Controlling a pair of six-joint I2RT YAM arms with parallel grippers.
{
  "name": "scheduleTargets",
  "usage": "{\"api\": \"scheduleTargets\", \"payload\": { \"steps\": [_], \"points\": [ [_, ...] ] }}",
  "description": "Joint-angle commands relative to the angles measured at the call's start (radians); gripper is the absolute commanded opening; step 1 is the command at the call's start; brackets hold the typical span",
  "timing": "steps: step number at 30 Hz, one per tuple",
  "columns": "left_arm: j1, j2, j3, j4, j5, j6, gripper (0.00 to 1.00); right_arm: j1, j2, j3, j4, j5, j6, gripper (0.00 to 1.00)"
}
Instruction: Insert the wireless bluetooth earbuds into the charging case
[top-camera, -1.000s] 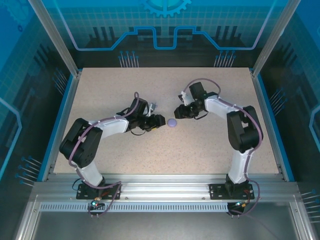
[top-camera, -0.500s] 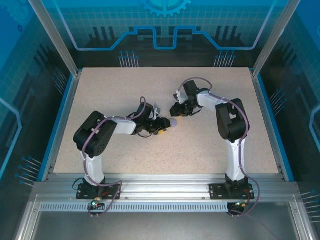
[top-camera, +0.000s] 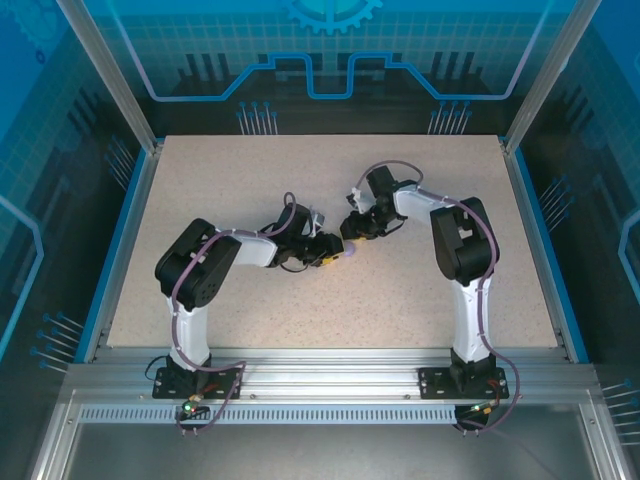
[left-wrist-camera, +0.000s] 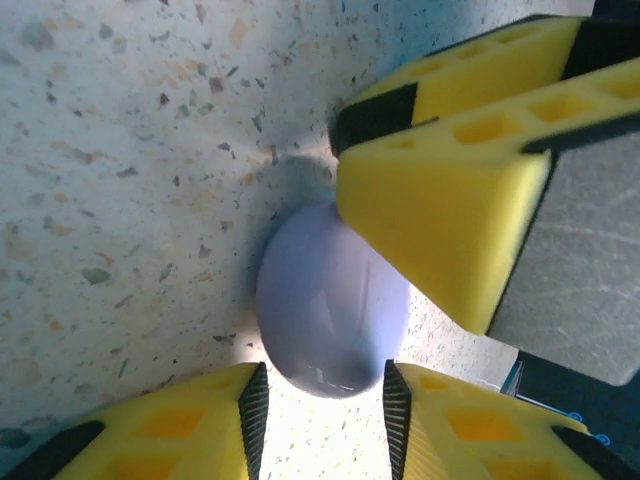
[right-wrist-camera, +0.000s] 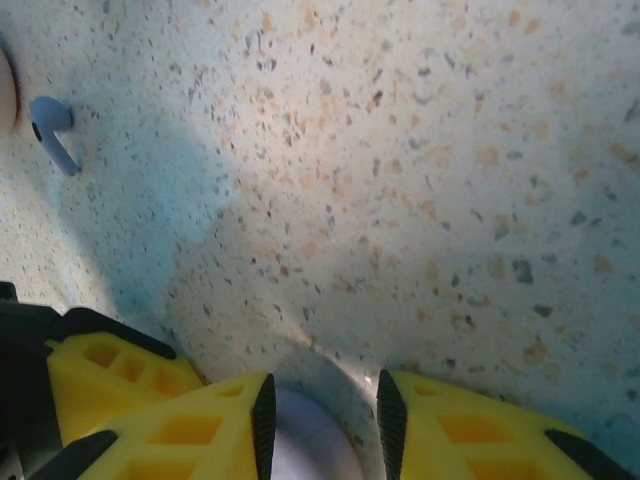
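Observation:
The lilac charging case lies shut on the speckled table. In the top view it shows as a sliver between the two grippers. My left gripper has its pads on either side of the case's near end; whether they touch it is too close to tell. My right gripper is open over the far side of the case, with table showing beside one pad. One of its yellow fingers overlaps the case. A lilac earbud lies loose on the table, apart from both grippers.
A pale pink rounded edge sits beside the earbud at the frame's left border. Small pale bits lie just behind my left wrist. Blue rails and glass walls bound the table.
My left arm has reached right to the case, which stayed put, and its jaws have narrowed around the case's end. My right gripper has come left and nearer, over the case.

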Motion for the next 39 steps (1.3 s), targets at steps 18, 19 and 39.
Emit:
{"api": "scheduleTargets", "payload": {
  "steps": [18, 19, 39],
  "points": [
    [-0.007, -0.030, 0.008, -0.104, -0.073, 0.075, 0.40, 0.005, -0.187, -0.145, -0.034, 0.088, 0.030, 0.39],
    [-0.006, -0.040, 0.007, -0.111, -0.075, 0.083, 0.42, 0.003, -0.193, -0.146, -0.032, 0.087, 0.028, 0.39],
    [-0.044, -0.043, -0.106, 0.131, 0.030, -0.061, 0.51, 0.000, -0.189, -0.207, -0.003, 0.014, 0.031, 0.37]
  ]
}}
